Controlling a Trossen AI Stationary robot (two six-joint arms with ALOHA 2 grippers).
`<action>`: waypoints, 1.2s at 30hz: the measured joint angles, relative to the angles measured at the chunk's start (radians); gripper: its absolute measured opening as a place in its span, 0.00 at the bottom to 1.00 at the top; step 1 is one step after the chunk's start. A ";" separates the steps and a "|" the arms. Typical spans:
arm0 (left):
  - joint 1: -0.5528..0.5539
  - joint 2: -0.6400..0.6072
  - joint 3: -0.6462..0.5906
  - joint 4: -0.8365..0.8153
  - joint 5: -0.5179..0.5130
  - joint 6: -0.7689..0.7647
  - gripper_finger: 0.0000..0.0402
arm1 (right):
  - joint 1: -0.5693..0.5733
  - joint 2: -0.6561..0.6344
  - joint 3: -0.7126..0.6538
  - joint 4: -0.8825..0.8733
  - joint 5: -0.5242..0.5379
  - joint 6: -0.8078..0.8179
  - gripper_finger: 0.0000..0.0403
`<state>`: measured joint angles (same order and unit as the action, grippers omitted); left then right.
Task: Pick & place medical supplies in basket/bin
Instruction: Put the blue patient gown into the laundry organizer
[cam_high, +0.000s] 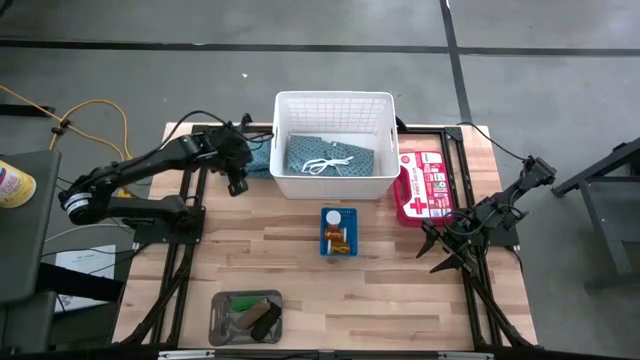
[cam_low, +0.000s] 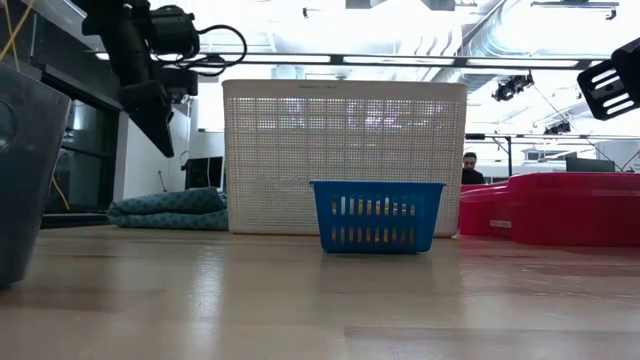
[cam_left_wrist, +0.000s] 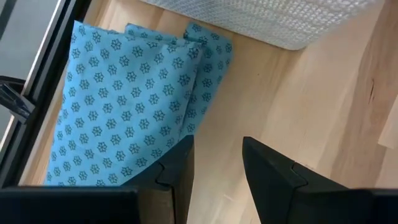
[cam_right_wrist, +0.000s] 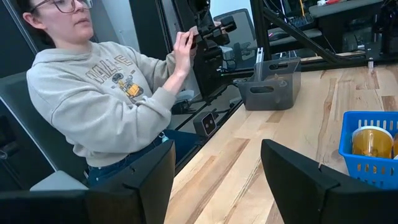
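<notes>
One teal-blue patterned folded cloth (cam_left_wrist: 124, 106) lies flat on the table beside the left wall of the large white basket (cam_high: 335, 105). It also shows in the high view (cam_high: 260, 160) and the low view (cam_low: 170, 208). A second cloth with white strings (cam_high: 330, 158) lies inside the basket. My left gripper (cam_left_wrist: 217, 168) hangs open above the table, by the near edge of the first cloth, with nothing between its fingers (cam_low: 158, 120). My right gripper (cam_high: 445, 255) waits open at the table's right side. The grey tray (cam_high: 245, 315) near the front edge holds small rolls.
A small blue basket (cam_high: 338, 232) with a white disc and two orange vials stands in front of the white basket. A red first-aid case (cam_high: 425, 187) lies right of it. A person (cam_right_wrist: 106, 99) sits beyond the table's near edge. Bare wood lies between the blue basket and the tray.
</notes>
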<state>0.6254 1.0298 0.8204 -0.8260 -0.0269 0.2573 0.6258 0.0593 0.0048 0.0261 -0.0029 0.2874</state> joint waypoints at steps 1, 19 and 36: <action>0.000 0.000 -0.002 0.000 0.000 0.000 0.32 | 0.000 0.000 0.000 0.000 0.000 0.000 0.56; 0.027 0.000 -0.007 -0.030 -0.004 -0.044 0.46 | 0.000 0.000 0.000 0.000 0.000 0.000 0.56; 0.026 0.125 -0.007 0.009 -0.055 0.068 0.64 | 0.000 0.000 0.000 0.000 0.000 0.000 0.56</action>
<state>0.6518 1.1550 0.8131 -0.8171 -0.0820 0.3253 0.6262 0.0593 0.0050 0.0257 -0.0030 0.2874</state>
